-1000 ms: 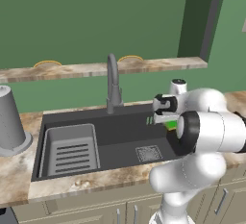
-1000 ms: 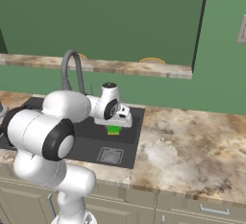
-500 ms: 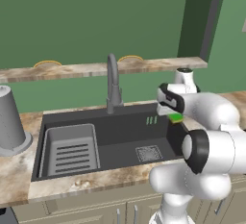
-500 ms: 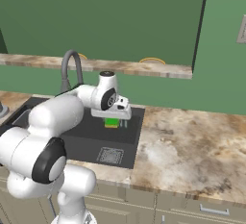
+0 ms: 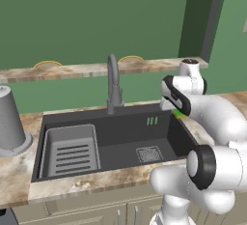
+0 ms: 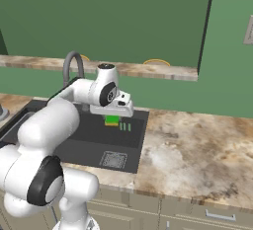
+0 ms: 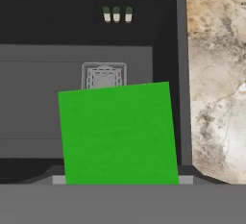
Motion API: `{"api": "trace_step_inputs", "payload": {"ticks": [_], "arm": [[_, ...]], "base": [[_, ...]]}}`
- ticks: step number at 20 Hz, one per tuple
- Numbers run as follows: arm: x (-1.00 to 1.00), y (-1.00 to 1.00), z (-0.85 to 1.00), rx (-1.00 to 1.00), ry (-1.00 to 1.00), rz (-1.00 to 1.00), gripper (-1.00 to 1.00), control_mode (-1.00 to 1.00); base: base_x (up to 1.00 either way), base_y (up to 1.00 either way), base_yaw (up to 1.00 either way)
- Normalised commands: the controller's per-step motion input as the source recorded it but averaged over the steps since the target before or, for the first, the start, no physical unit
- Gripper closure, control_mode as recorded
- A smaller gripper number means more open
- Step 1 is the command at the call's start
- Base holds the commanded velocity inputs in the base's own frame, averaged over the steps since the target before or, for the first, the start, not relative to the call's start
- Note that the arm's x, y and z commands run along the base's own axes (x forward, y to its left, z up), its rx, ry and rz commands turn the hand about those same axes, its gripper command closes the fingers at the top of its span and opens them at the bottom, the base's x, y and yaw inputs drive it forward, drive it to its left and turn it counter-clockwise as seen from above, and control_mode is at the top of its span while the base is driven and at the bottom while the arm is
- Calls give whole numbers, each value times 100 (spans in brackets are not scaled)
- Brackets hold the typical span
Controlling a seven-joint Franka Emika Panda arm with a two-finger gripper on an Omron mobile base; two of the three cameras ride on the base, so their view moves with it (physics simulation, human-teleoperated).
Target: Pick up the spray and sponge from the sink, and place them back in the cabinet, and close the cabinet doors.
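Note:
My gripper (image 6: 112, 117) hangs over the right end of the dark sink (image 6: 140, 142), shut on the sponge (image 6: 111, 121), whose green face shows below the hand. In the hand view the sponge (image 7: 117, 134) is a large green slab between the jaws, covering the fingertips, with the sink's drain (image 7: 104, 76) far beneath it. From the left base view only a green sliver of the sponge (image 5: 179, 112) peeks out behind the hand (image 5: 172, 98), above the sink's (image 5: 96, 115) right rim. The spray is out of view; cabinet doors show below the counter.
A curved grey faucet (image 5: 113, 86) rises behind the sink. A ribbed grey tray (image 5: 70, 149) lies in the basin's left half. A grey cylinder (image 5: 9, 120) stands on the left counter. Marble counter (image 6: 197, 145) stretches to the right, with drawers (image 6: 217, 216) below.
The hand has risen a little with the sponge in it and drawn back toward my base. The elbow has drawn back and lowered.

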Motion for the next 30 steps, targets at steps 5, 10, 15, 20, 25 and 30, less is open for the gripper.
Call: {"api": "trace_step_inputs", "payload": {"ticks": [5, 10, 15, 20, 25, 30], "arm": [[-21, 11, 15, -1, 0, -2, 100, -100], [-23, 7, 19, 0, 0, -2, 100, -100], [-33, 0, 22, 0, 0, -1, 100, -100], [-36, 0, 14, 0, 0, 0, 100, -100], [-32, 1, 21, 0, 0, -2, 100, -100], [-27, 1, 23, 0, -1, -5, 100, -100]], "base": [[0, 0, 0], [0, 0, 0], [0, 0, 0], [0, 0, 0], [0, 0, 0], [0, 0, 0]]}}
